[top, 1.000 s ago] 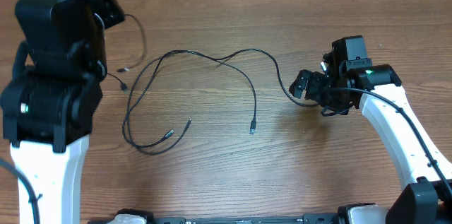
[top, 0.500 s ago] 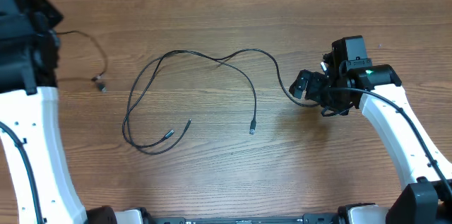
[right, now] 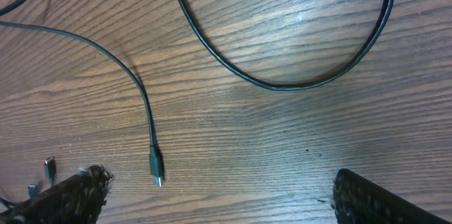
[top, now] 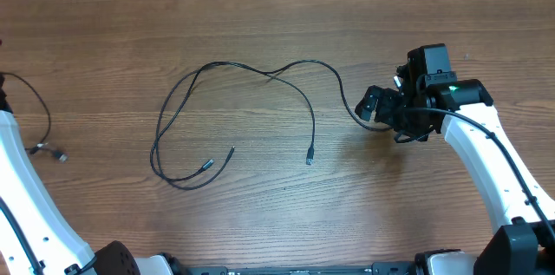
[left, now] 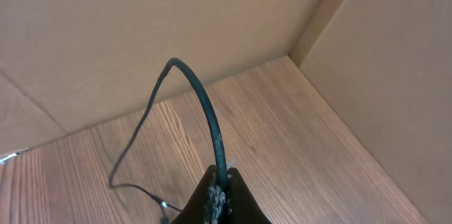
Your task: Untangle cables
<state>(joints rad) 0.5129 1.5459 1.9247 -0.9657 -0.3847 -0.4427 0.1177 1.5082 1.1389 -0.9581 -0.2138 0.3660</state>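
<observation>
thin black cables (top: 217,67) lie on a wooden table (top: 277,223). most of them sit in the middle as one wide, loose loop. its strands cross near the top of the loop, and three free plug ends show, the right plug, which points down toward the near edge, and the two left plugs (top: 208,165). how many separate cords make up this loop cannot be told. one strand runs right from the loop and curls in just beside the right gripper (top: 380,110).

one more cable, the far-left cord (top: 43,110), sits well apart from the rest at the left edge of the overhead view, its small plug end low by the wood. in the left wrist view the left gripper (left: 220,189) has its fingers pressed together on this cord, which arches up out of the tips and drops to the table, with cardboard walls (left: 106,40) close behind.

in its own wrist view the right gripper (right: 219,181) has its fingers spread wide over bare wood, with nothing between them.

judged from this layout, one cord is already clear and the middle loop remains to be sorted. the next move likely calls for setting the far-left cord down, then closing the right gripper on the nearby strand and drawing it away from the crossing without dragging the whole loop along.
</observation>
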